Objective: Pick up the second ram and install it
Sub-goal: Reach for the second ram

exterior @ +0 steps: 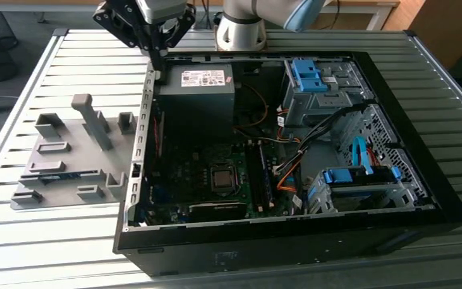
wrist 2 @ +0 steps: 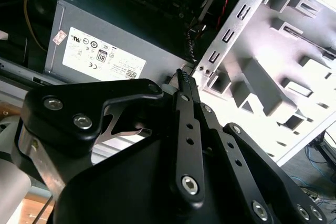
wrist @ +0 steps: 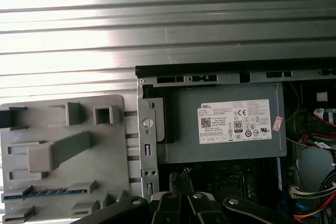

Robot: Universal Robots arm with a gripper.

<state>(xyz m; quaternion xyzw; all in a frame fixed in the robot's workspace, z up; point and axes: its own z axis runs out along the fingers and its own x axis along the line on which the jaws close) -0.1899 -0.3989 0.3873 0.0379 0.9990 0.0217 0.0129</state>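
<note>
Zero load in the pincer (exterior: 157, 60): fingers clenched together, nothing between them. It hangs tips-down over the open case's side wall (exterior: 146, 114), right beside the power supply (wrist: 226, 124). My read is that you're on the reach for the stick, and nothing is grasped yet.

Just past that wall, on the side away from the case, the grey fixture (exterior: 70, 165) sits on the desk (exterior: 46, 247). Its tall post (exterior: 93, 117) stands between the pincer and the target. I'd carry over the post with height to spare rather than skim sideways.

Further out is the second ram (wrist: 44, 192). In the first wrist view it's a thin blue-green strip lying lengthwise between low grey blocks, at the fixture's end well away from the pincer.

To do this step well:
- Release the fingers before you descend, not on the way down.
- Square the jaws to the stick's flat faces.
- Aim mid-length, in the gap between the blocks, so neither finger lands on plastic.
- Come down plumb, because a skewed grasp would likely cock the board.

Farthest off, across the wall, is the motherboard (exterior: 215, 180). I can't tell whether a stick is seated there.
</note>
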